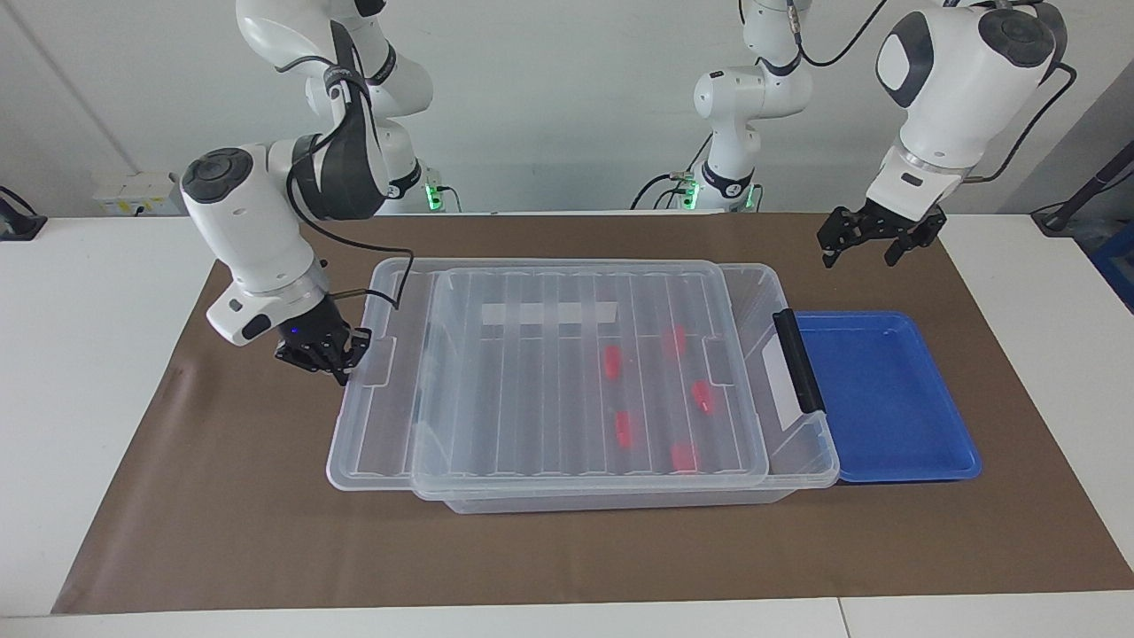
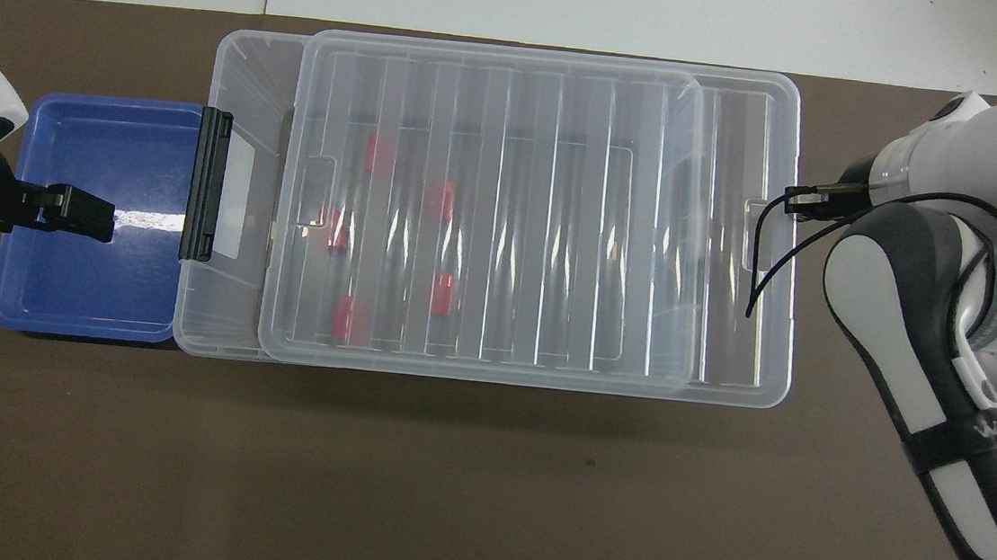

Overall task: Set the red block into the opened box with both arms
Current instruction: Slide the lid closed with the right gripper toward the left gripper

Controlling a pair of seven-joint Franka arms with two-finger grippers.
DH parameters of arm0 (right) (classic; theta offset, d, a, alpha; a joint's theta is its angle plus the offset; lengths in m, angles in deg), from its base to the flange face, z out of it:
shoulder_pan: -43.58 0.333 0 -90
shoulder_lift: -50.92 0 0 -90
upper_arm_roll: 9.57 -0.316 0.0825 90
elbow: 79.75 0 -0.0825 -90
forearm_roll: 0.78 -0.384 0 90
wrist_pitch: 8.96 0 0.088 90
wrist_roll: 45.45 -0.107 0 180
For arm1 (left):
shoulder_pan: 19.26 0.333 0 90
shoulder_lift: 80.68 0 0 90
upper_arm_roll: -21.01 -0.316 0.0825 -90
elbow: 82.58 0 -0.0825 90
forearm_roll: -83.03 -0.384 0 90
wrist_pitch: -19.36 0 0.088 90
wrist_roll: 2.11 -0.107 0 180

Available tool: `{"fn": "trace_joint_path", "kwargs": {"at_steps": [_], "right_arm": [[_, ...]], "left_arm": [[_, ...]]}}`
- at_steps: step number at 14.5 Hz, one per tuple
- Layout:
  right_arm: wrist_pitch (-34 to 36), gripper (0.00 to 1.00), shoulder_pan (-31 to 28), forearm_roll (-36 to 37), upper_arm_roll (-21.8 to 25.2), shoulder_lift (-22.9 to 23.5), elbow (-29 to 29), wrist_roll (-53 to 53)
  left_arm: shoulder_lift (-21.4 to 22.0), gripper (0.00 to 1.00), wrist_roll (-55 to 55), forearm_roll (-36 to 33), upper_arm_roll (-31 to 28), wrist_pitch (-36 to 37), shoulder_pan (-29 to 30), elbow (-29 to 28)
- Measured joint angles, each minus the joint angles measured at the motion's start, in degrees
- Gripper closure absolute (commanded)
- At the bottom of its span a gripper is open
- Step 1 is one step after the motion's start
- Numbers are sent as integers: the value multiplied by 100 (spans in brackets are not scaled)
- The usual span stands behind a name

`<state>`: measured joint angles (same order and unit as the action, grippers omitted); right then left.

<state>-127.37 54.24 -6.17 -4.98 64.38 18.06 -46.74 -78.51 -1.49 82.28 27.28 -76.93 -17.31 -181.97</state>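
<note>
The clear box [image 1: 802, 447] lies lengthwise on the brown mat, and its ribbed clear lid [image 1: 549, 372] covers most of it. Only a strip by the black handle [image 1: 797, 359] stays uncovered. Several red blocks [image 1: 625, 429] lie on the box floor and show through the lid [image 2: 503, 226]. My right gripper [image 1: 342, 361] is shut, its tips against the lid's end tab at the right arm's end of the table. My left gripper [image 1: 859, 246] hangs open in the air over the blue tray [image 1: 886, 390]. From overhead the left gripper [image 2: 76, 213] appears over the tray [image 2: 56, 277].
The shallow blue tray holds nothing and butts against the box's handle end. The lid sticks out past the box toward the right arm's end. The brown mat [image 1: 567, 549] covers the white table, and the right forearm [image 2: 934, 354] leans over its edge.
</note>
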Motion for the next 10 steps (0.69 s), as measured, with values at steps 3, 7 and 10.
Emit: {"fn": "trace_joint_path", "kwargs": {"at_steps": [3, 7, 10], "right_arm": [[0, 100, 117, -341, -1, 0, 33, -64], [0, 100, 120, -423, 6, -1, 33, -64], [4, 100, 124, -438, 6, -1, 33, -64]], "left_arm": [[0, 0, 0, 0, -4, -6, 0, 0], [0, 0, 0, 0, -6, -7, 1, 0], [0, 0, 0, 0, -7, -7, 1, 0]]}}
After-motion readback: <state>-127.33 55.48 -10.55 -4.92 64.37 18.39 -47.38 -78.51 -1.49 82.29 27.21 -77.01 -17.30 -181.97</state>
